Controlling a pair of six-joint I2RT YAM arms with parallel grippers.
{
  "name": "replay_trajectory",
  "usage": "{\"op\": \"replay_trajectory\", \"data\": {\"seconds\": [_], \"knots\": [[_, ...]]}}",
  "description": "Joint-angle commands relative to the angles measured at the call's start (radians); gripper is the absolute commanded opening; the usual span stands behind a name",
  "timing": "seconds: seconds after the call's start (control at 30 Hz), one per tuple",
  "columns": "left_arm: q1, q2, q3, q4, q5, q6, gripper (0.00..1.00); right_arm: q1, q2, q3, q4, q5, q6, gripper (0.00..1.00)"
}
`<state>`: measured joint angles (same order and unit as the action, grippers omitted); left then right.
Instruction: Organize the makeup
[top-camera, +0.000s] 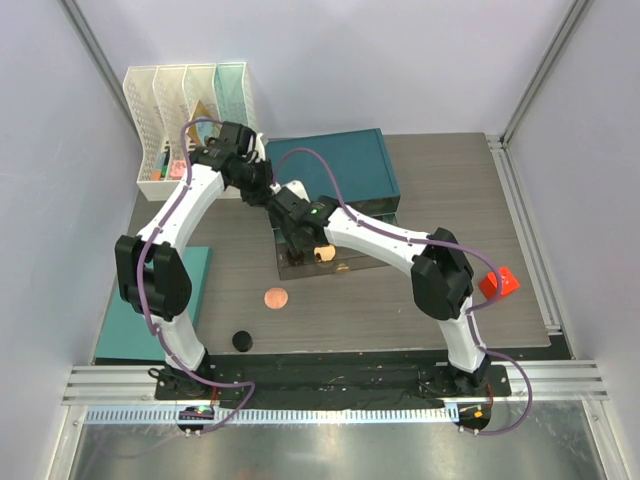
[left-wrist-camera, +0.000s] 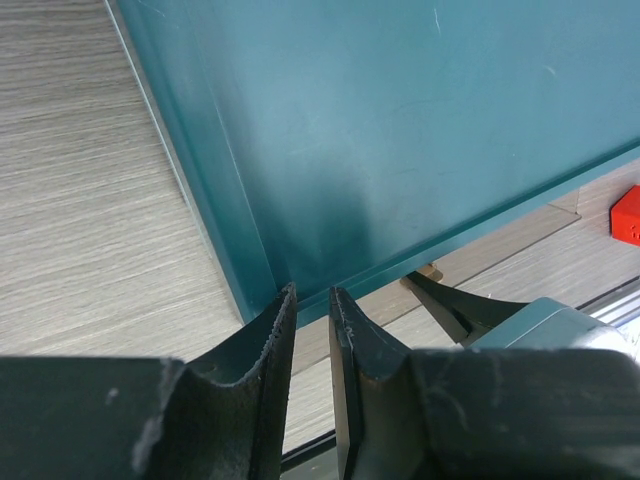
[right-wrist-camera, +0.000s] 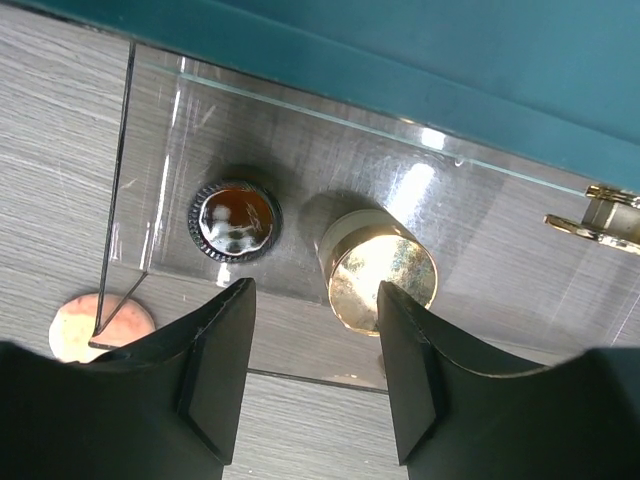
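In the clear tray (right-wrist-camera: 500, 250) at frame centre, the gold-capped bottle (right-wrist-camera: 385, 270) stands upright, long axis vertical, cap facing us. Our right gripper (right-wrist-camera: 315, 370) hovers above it, open and empty. The left gripper (left-wrist-camera: 312, 300) is nearly closed and empty.

Probably a robotics lab test cell: plain white walls (top-camera: 400, 60) and aluminium framing (top-camera: 560, 382) enclose a wood-grain table (top-camera: 450, 180), with the left arm (top-camera: 190, 210) and right arm (top-camera: 380, 235) bolted along its near rail.
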<state>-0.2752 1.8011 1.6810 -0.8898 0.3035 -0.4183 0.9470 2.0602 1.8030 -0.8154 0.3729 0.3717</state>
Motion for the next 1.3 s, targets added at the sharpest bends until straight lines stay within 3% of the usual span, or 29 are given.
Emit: {"op": "replay_trajectory", "data": {"seconds": [0.0,0.27,0.47,0.6,0.97,1.27], "knots": [[0.008,0.063,-0.041,-0.163,-0.141,0.047,0.24,0.027,-0.044,0.013,-0.016,-0.043,-0.057,0.57],[0.008,0.066,-0.041,-0.159,-0.136,0.044,0.24,0.145,-0.15,-0.062,0.056,-0.169,-0.19,0.57],[0.007,0.07,-0.041,-0.159,-0.135,0.042,0.24,0.248,-0.091,-0.053,0.053,-0.296,-0.223,0.58],[0.008,0.07,-0.038,-0.164,-0.139,0.046,0.24,0.28,-0.066,-0.013,0.045,-0.257,-0.183,0.58],[0.008,0.064,-0.006,-0.173,-0.142,0.044,0.24,0.234,0.044,0.09,-0.03,-0.063,-0.117,0.6],[0.008,0.024,0.039,-0.196,-0.152,0.046,0.25,0.078,0.092,0.17,-0.034,-0.048,-0.024,0.61]]}}
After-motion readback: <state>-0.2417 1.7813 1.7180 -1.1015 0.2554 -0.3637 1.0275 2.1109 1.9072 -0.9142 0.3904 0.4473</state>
